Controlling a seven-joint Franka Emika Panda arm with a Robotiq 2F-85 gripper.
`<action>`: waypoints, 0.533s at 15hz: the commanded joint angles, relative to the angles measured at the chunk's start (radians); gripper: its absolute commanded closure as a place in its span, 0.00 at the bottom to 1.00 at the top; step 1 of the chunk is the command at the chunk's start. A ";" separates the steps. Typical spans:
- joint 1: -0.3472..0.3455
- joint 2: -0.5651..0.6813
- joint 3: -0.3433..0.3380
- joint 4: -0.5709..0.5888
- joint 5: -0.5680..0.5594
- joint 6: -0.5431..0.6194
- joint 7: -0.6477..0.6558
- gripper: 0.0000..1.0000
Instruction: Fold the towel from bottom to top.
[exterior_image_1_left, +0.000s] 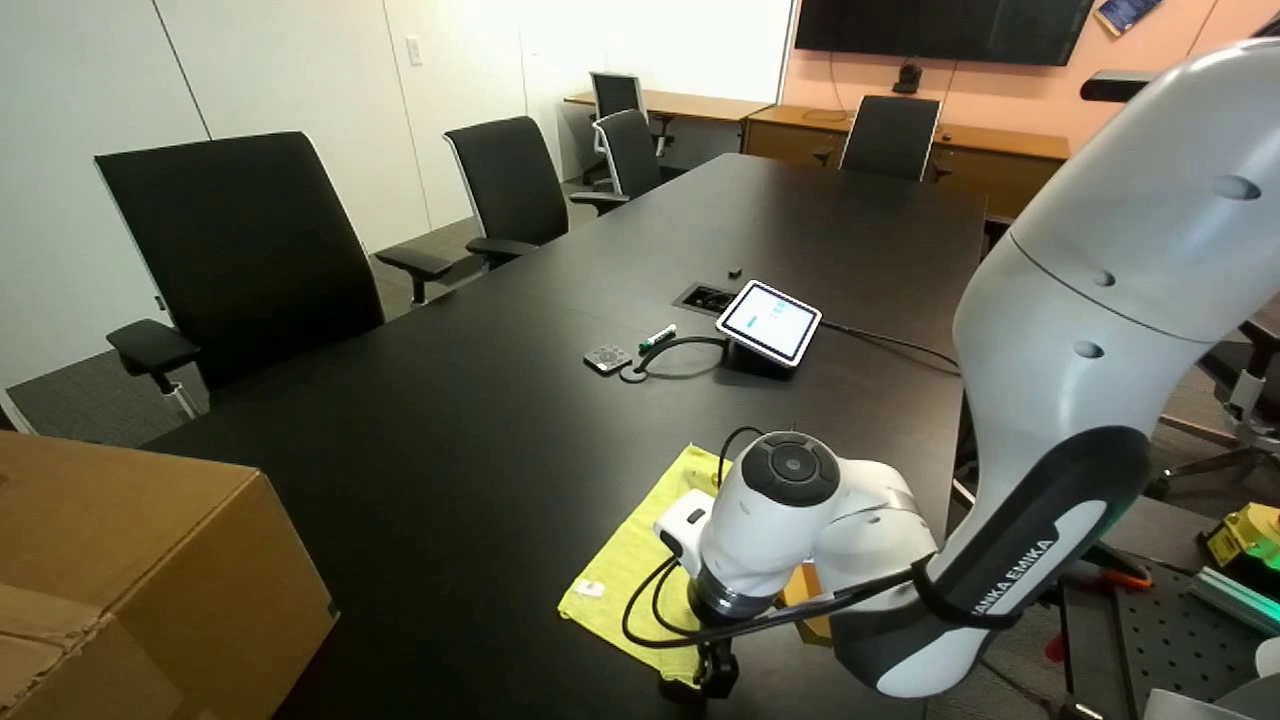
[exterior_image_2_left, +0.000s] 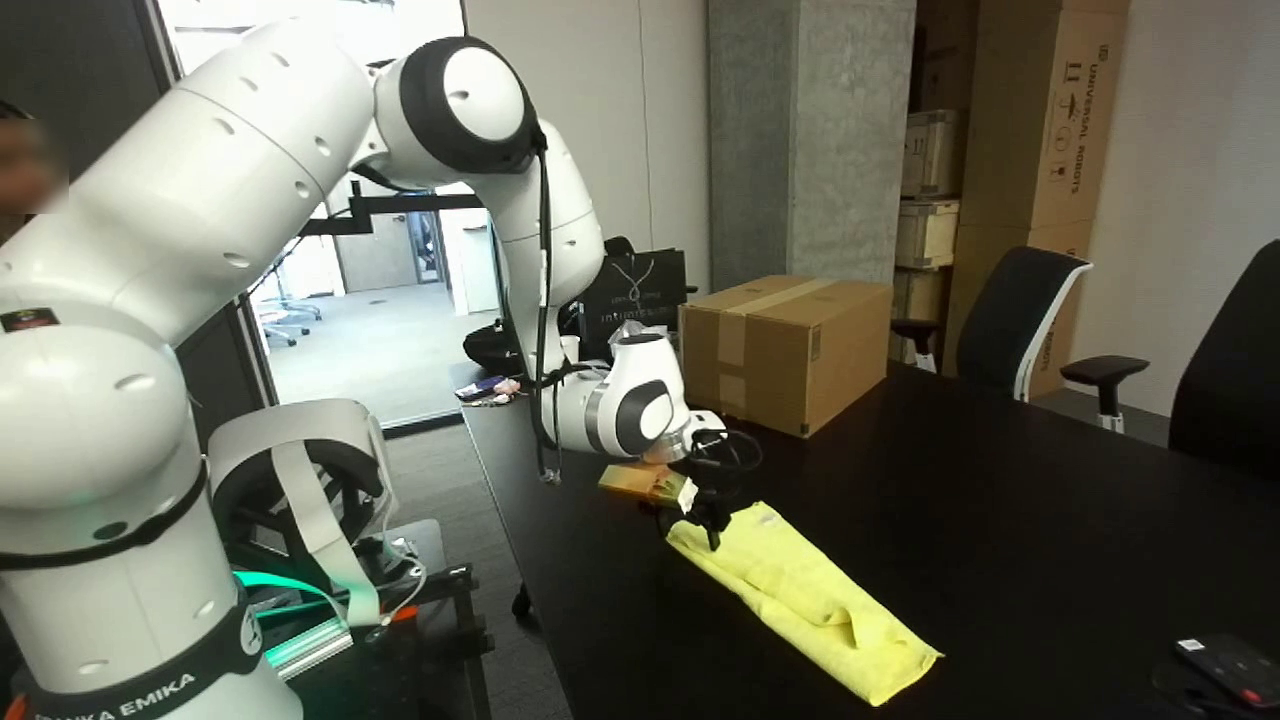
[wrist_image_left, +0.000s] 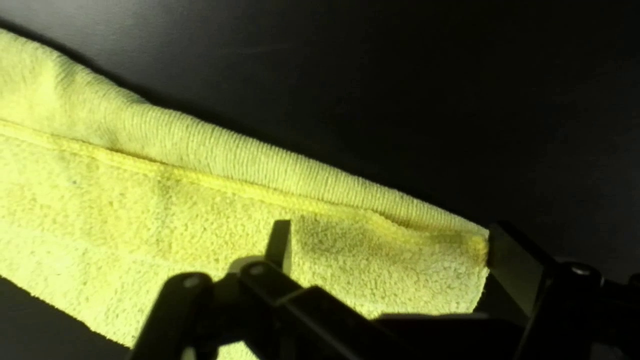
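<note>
The hand is low over one end of the towel, its fingers spread wide and pinching nothing. In the wrist view one finger stands over the towel and its mate just beyond the short end, so a corner lies between them; whether either touches it cannot be told. From the hand the towel runs out lengthwise as a long, narrow strip. Two faces show there: a fluffy part, bounded by a hem, and past the hem a ribbed band that tapers toward the hand. That suggests at least one fold is made, though not evenly, and a pucker stands up toward the end farthest from the hand. What seems left is either another fold, or only bringing the edges level and lifting away; the views do not settle which. Near the hand, on the side away from the strip in an exterior view, is an orange thing; farther off sits the box. Towel and box rest on the table.
</note>
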 joint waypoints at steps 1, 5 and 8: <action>-0.007 0.022 0.001 0.038 0.002 -0.018 0.013 0.00; -0.012 0.021 0.001 0.047 0.000 -0.033 0.016 0.10; -0.008 0.017 -0.007 0.053 -0.005 -0.044 0.021 0.18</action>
